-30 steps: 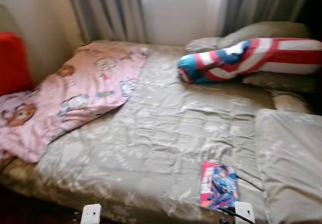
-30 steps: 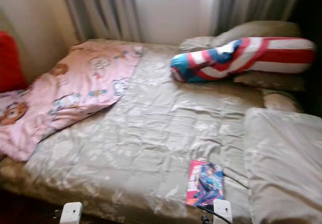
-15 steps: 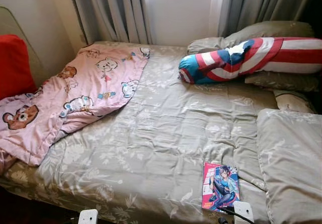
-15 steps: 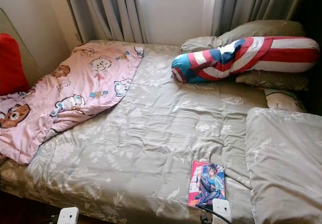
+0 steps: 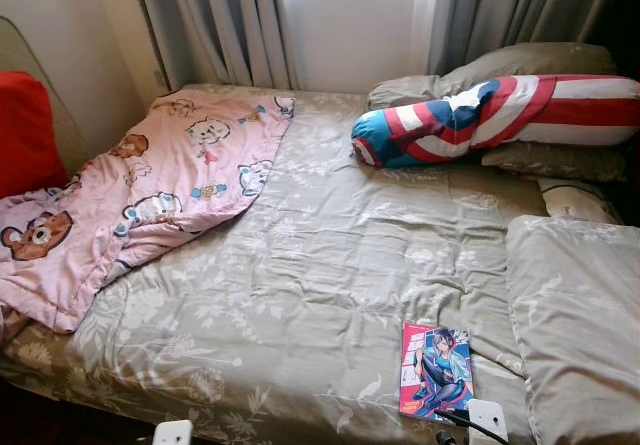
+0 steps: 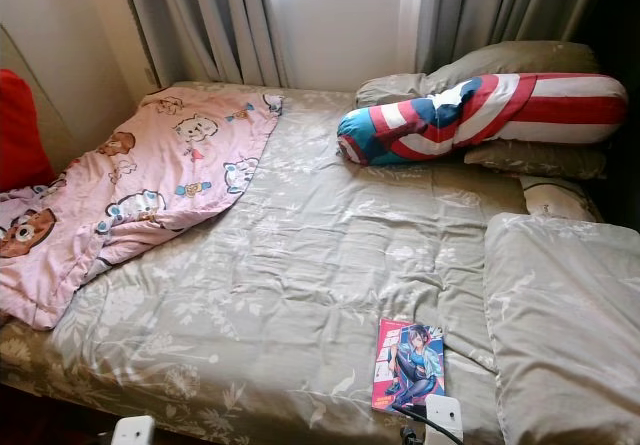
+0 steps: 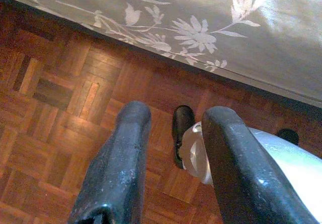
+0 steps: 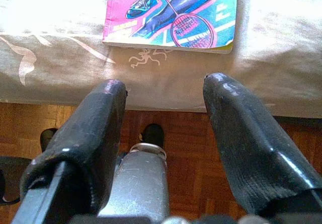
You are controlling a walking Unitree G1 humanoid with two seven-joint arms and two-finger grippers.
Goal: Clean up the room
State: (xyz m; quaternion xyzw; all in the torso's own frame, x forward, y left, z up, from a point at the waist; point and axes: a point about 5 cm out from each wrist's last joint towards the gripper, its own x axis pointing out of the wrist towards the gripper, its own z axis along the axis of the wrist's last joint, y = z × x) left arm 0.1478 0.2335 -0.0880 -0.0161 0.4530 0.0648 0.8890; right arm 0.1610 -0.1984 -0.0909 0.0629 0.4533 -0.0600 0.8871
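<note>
A colourful comic book (image 5: 435,370) lies flat on the grey-green floral bedspread (image 5: 320,265), near the bed's front edge on the right. My right gripper (image 8: 165,83) hangs open just below that edge, with the book (image 8: 171,12) straight beyond its fingertips and nothing between them. My left gripper (image 7: 178,110) is open and empty over the parquet floor (image 7: 55,98), beside the bed's front edge at the left. A rumpled pink cartoon blanket (image 5: 150,185) covers the bed's left side.
A red, white and blue striped bolster (image 5: 490,115) lies on grey pillows (image 5: 530,60) at the back right. Another large pillow (image 5: 580,315) sits at the front right. A red cushion (image 5: 25,130) leans at the left wall. Curtains (image 5: 220,25) hang behind the bed.
The blur of a second ago has cleared and the view has shifted slightly. Nothing on the bed has moved, and both grippers hang low as before.
</note>
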